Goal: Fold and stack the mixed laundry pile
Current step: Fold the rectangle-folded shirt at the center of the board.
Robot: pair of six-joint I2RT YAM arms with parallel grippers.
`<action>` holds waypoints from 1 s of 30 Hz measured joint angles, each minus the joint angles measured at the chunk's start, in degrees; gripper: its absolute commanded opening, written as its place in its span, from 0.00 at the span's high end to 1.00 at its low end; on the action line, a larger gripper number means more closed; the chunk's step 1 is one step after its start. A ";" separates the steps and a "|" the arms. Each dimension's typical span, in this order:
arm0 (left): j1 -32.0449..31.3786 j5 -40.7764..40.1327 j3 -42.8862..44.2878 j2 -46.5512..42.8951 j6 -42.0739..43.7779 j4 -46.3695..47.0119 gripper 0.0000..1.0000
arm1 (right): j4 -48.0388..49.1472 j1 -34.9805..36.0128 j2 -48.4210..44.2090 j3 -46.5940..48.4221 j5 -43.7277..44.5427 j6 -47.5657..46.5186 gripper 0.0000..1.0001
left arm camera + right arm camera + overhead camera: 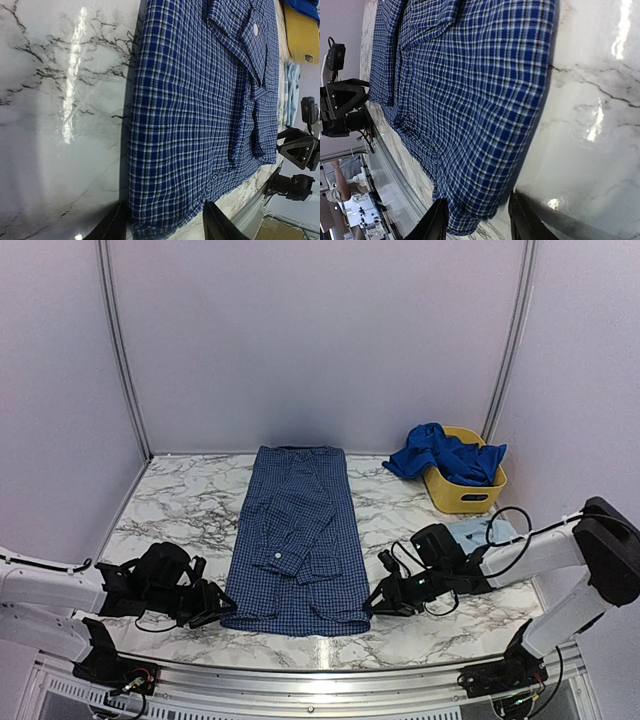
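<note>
Navy-and-white check shirt lies flat, lengthwise at mid bench, sleeves folded in over the front. Left end effector is low at the near-left hem corner, fingers spread, released, with the hem edge between them. Right end effector mirrors this at the near-right corner, also released. Contact with the cloth seems likely but is unclear. Royal-blue piece is heaped in the yellow basket, far right. Pale sky-blue T-shirt lies beneath the right arm.

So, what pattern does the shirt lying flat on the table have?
The shirt has small navy-and-white checks, clearest in the left wrist view.
</note>
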 measured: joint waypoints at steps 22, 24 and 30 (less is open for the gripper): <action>-15.43 -2.82 0.31 -5.25 -7.39 2.12 1.00 | 2.80 11.15 -7.50 -0.48 0.31 6.32 1.00; -16.28 -3.48 1.05 -8.39 -7.72 -0.72 1.00 | 2.36 11.93 -10.14 -0.46 0.68 6.99 1.00; -12.09 -4.13 8.26 -7.50 -5.29 -6.12 1.00 | -1.75 10.71 -9.51 5.49 2.32 5.88 1.00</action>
